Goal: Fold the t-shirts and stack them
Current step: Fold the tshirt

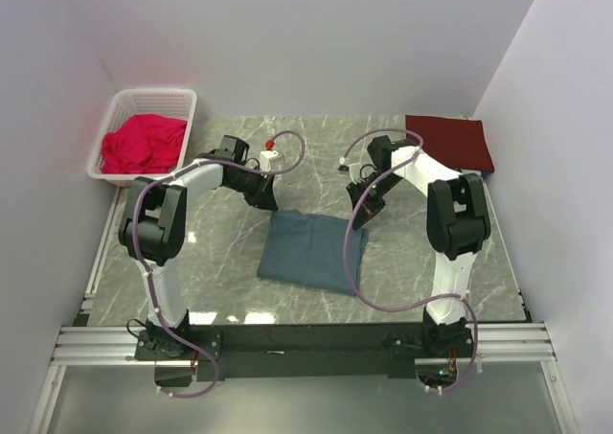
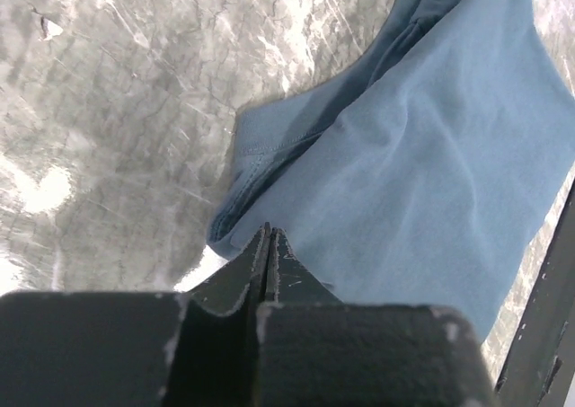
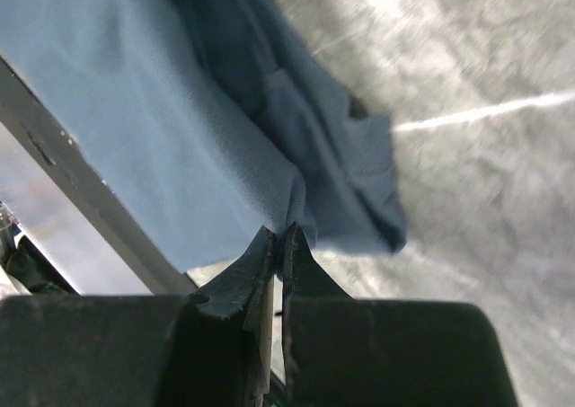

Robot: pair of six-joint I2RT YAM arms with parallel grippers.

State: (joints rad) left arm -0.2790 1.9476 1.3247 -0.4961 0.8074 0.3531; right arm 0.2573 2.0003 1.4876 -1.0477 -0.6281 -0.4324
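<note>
The slate blue-grey t-shirt lies folded into a rectangle in the middle of the marble table. My left gripper is down at its far left corner. In the left wrist view the jaws are shut tight at the hem of the blue cloth. At the far right corner is my right gripper. The right wrist view shows its tips pinching a fold of the blue cloth. The dark maroon t-shirt lies folded flat at the back right.
A white basket holding crumpled bright red cloth stands at the back left. White walls close in the table on three sides. The black and silver base rail runs along the near edge.
</note>
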